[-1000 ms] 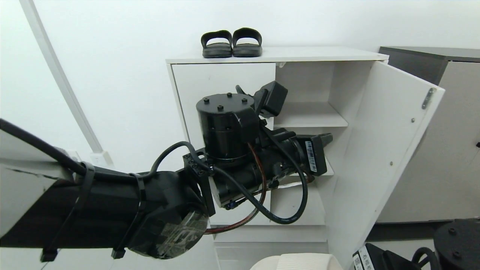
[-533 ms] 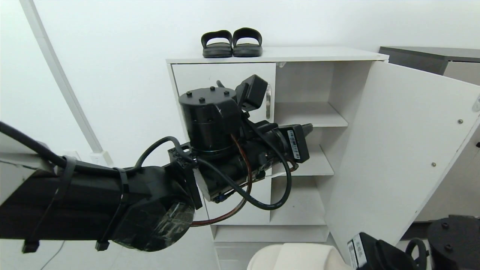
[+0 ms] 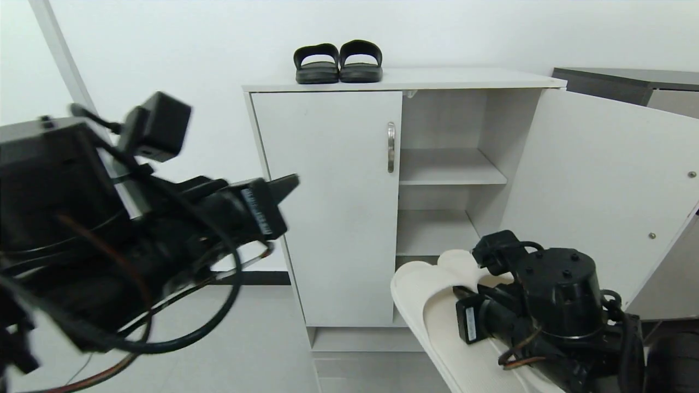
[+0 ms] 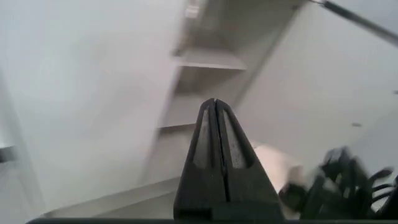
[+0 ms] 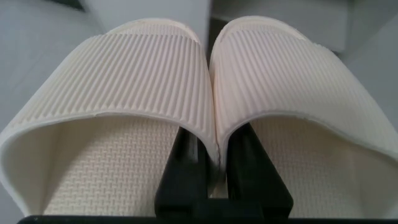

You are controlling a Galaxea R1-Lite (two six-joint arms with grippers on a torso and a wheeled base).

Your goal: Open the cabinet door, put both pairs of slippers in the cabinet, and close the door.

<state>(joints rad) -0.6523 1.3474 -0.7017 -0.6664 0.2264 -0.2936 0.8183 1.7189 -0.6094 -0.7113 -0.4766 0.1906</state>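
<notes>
The white cabinet [image 3: 464, 79] stands against the wall with its right door [image 3: 590, 191] swung wide open, showing an upper shelf [image 3: 448, 167] and a lower shelf [image 3: 437, 232], both bare, while the left door [image 3: 333, 218] is closed, its metal handle [image 3: 391, 147] at the inner edge. The pair of black slippers [image 3: 338, 61] sits side by side on the cabinet's top, near its left end, heels facing out into the room. The right gripper [image 5: 214, 148] is low in front of the open half and pinches the pair of white slippers [image 3: 428, 292]: one finger [image 5: 185, 168] lies under each ribbed strap, and the two touching inner walls are squeezed between them. The white slippers point toes-first at the opening below the lower shelf; whether their tips have crossed the cabinet's front edge I cannot tell. The left gripper [image 3: 294, 181] is raised to the left of the cabinet, well apart from the closed door, its fingers pressed together on nothing. A grey cabinet [image 3: 628, 76] stands behind the open door
</notes>
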